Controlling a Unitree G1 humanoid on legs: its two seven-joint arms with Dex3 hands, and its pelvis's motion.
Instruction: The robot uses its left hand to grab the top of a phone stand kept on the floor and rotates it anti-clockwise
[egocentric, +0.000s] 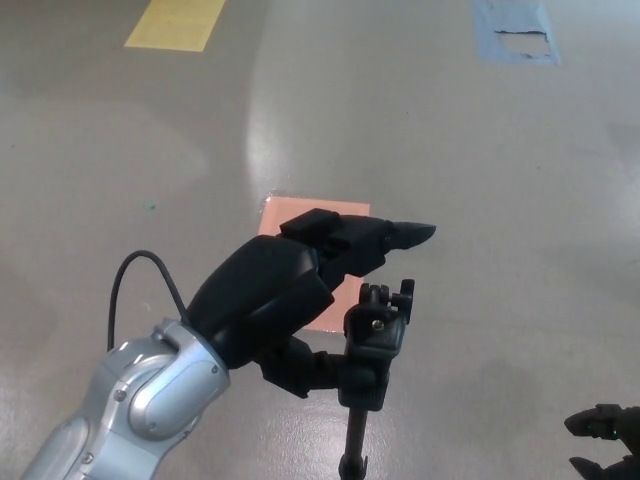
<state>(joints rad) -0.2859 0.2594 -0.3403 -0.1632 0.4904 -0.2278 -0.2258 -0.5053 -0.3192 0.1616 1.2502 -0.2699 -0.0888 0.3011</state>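
A black phone stand (372, 345) rises from the floor at the bottom centre, its head with a brass screw hole facing up at me and its pole running off the lower edge. My left hand (285, 300) wraps the stand's top from the left. The thumb presses on the neck below the head, and the fingers (385, 238) reach across the far side of the head. My right hand (605, 440) shows only in the bottom right corner, fingers apart and holding nothing, well away from the stand.
A pink square patch (300, 218) lies on the grey floor behind my left hand. Far off, a yellow marking (178, 22) sits at the top left and a blue taped patch (512, 32) at the top right. A black cable (125, 290) loops from my left wrist.
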